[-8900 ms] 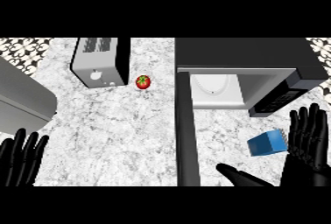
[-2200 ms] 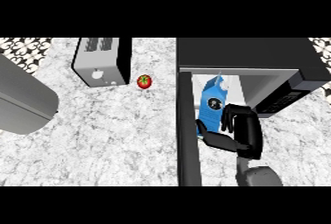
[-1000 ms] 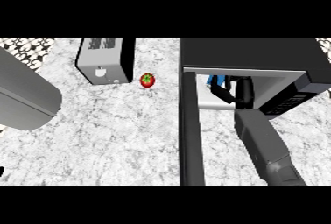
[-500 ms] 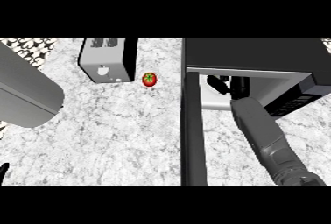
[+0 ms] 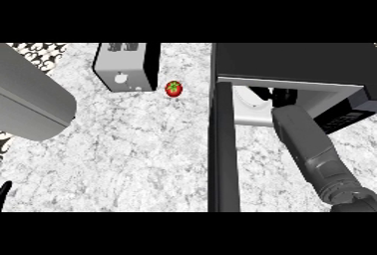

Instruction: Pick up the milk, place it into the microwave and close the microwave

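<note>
R hand (image 5: 274, 95) reached inside microwave (image 5: 294, 62); finger state cannot be told, milk hidden. Risk: carton toppled on withdrawal; door (image 5: 223, 149) left of forearm unshut.

The counter (image 5: 132, 149) looks like polished stone, white with grey speckled veining, and the toaster (image 5: 126, 66) on it has a brushed metal face with dark matt sides. The tomato (image 5: 173, 88) beside it is smooth and glossy red. The microwave (image 5: 294, 62) has a dark matt casing and a pale, smooth interior, and the right forearm (image 5: 313, 149) reaching into it looks like matt grey plastic or painted metal.
</note>
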